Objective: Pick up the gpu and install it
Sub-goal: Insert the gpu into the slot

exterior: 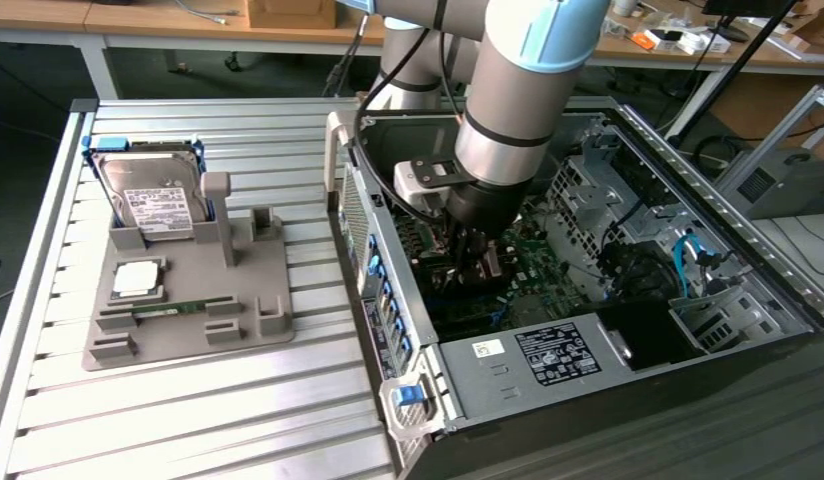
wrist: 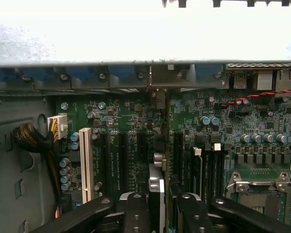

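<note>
The gpu is seen edge-on in the wrist view as a thin dark card with a silvery bracket end towards the case's rear wall. It stands upright over the dark expansion slots of the green motherboard. My gripper is shut on it, with one black finger on each side of the card. In the exterior view my gripper reaches down into the open computer case, just above the motherboard, with the gpu dark between the fingers.
On the slatted table at the exterior view's left, a grey fixture holds a hard drive, a processor chip and a memory stick. Inside the case are a white slot, a processor socket, cables and the power supply.
</note>
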